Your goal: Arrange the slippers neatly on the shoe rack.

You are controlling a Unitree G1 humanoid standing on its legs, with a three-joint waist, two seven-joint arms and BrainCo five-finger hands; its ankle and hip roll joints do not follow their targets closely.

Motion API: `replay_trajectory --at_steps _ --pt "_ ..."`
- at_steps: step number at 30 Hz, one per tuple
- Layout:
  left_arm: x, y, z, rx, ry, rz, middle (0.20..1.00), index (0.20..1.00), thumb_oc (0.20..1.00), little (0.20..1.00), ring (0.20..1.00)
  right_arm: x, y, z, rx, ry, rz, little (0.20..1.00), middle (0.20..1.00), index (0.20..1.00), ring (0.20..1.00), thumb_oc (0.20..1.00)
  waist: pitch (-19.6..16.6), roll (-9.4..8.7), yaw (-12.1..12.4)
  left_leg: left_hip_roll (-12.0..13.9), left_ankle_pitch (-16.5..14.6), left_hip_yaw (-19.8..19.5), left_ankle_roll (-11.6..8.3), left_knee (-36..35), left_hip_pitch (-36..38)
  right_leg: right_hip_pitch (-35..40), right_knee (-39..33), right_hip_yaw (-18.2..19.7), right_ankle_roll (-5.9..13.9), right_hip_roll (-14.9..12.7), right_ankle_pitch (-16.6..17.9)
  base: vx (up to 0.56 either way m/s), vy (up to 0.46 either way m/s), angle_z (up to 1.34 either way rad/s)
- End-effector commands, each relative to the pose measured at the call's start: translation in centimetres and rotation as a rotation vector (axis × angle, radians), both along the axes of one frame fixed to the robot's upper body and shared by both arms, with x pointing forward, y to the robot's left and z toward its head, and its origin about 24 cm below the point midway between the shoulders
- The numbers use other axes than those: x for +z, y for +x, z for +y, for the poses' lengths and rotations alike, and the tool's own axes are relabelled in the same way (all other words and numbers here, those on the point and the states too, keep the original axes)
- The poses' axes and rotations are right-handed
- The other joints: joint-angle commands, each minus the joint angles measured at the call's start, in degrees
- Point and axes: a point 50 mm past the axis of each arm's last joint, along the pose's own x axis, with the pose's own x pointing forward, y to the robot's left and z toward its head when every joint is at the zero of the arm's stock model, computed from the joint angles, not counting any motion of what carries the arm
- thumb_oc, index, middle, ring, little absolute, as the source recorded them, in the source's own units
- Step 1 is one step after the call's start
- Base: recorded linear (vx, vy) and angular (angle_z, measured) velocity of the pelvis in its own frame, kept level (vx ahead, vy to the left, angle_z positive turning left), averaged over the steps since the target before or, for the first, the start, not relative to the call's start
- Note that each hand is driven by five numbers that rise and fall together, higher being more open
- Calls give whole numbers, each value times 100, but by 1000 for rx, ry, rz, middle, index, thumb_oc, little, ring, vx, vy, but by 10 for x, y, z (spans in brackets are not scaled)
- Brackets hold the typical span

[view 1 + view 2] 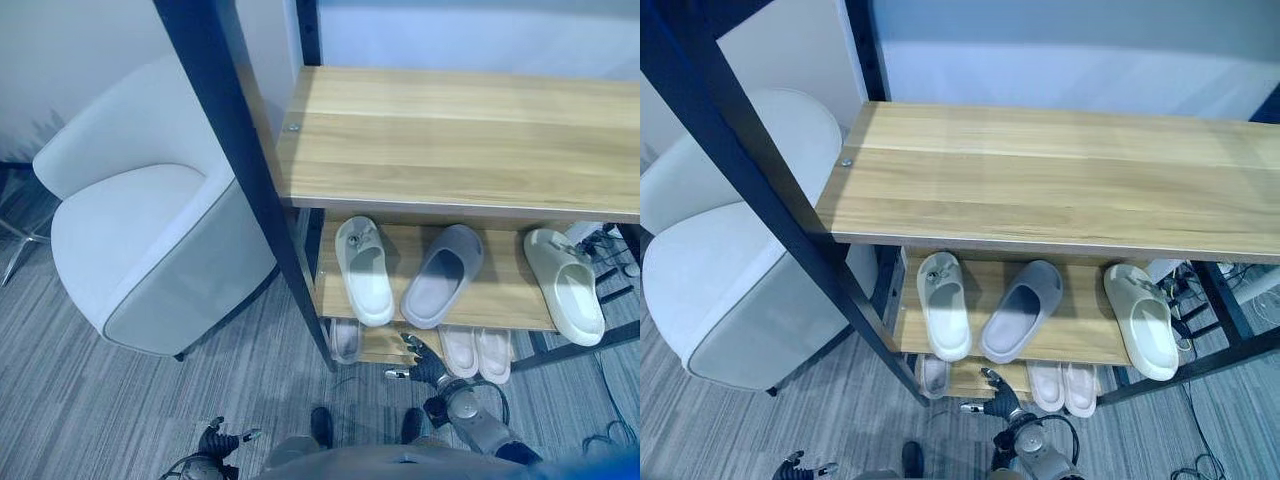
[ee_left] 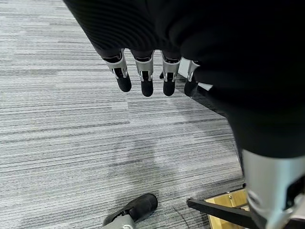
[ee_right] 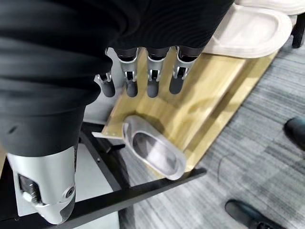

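I am seeing both hands empty: the right hand (image 1: 425, 362), fingers relaxed, hovering low centre before the shoe rack (image 1: 450, 150); the left hand (image 2: 152, 71) loosely extended over carpet. The grey slipper (image 1: 443, 274) is lying skewed mid-shelf, needing straightening, I judge.

Rack (image 1: 450, 130): right of the chair (image 1: 140, 250), standing on the carpet (image 1: 100, 400).
Middle shelf (image 1: 500, 290): three slippers side by side; left slipper (image 1: 364, 268), middle slipper (image 1: 443, 274) tilted just beside it, right slipper (image 1: 565, 284) apart at the shelf's right end.
Bottom shelf (image 3: 209, 90): one slipper (image 3: 152, 153) at the left front edge; a pair (image 1: 477, 352) together further right.
Right hand (image 1: 425, 365): before the bottom shelf, between that slipper and the pair.
Left hand (image 1: 215, 440): over the carpet, left of the rack.
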Motion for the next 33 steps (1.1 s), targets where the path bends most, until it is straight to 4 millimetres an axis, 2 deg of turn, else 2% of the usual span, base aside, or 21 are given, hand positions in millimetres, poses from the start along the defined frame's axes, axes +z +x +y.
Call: replay_trajectory --at_steps 1,7,15,21,23,26,27,29,30,33 --pt "3 12 3 -33 26 -20 1000 1000 1000 1000 1000 25 25 23 98 70 -146 1000 1000 1000 1000 1000 223 -203 0 26 -554 127 20 565 59 93 99 -186 169 -116 225 -11 -19 -5" --pt "4 15 3 -38 26 -33 1000 1000 1000 1000 1000 36 24 25 155 129 -184 1000 1000 1000 1000 1000 212 -237 -65 22 -592 166 22 582 79 75 88 -150 189 -111 245 -26 -9 -3" --pt "8 22 8 -112 32 -55 1000 1000 1000 1000 1000 64 23 41 410 291 -199 1000 1000 1000 1000 1000 145 -256 -8 18 -592 148 2 559 104 89 55 -97 199 -109 257 -7 -2 -2" --pt "8 18 10 -132 31 -38 1000 1000 1000 1000 1000 100 30 52 587 408 -263 1000 1000 1000 1000 1000 108 -259 5 38 -605 163 -8 551 152 100 36 -71 193 -79 239 0 0 0" --pt "6 13 9 -127 22 -24 1000 1000 1000 1000 1000 119 34 51 615 445 -324 1000 1000 1000 1000 1000 92 -259 -18 45 -606 175 -14 541 170 101 20 -61 196 -68 244 0 0 0" --pt "4 8 5 -113 9 -9 1000 1000 1000 1000 1000 138 42 43 570 446 -436 1000 1000 1000 1000 1000 77 -238 -66 50 -596 196 -16 531 173 98 6 -42 200 -57 256 0 0 0" --pt "2 4 4 -100 5 -1 1000 1000 1000 1000 1000 152 48 35 537 414 -534 1000 1000 1000 1000 1000 75 -217 -96 49 -596 212 -10 527 174 88 7 -40 206 -59 262 0 0 0" --pt "1 -2 1 -89 4 6 1000 1000 1000 1000 1000 163 52 25 484 358 -638 1000 1000 1000 1000 1000 69 -186 -120 46 -598 215 -2 522 170 76 2 -46 212 -59 270 14 2 -3" --pt "-2 -10 -5 -78 -9 19 1000 1000 1000 1000 1000 172 57 12 397 269 -745 1000 1000 1000 1000 1000 54 -147 -144 49 -590 219 6 518 156 56 13 -42 216 -57 263 31 -3 -8" --pt "-3 -14 -8 -51 -18 20 1000 1000 1000 1000 1000 180 64 -2 274 172 -844 1000 1000 1000 1000 1000 63 -113 -164 67 -587 198 17 531 132 43 45 -36 211 -41 237 23 -6 -6"
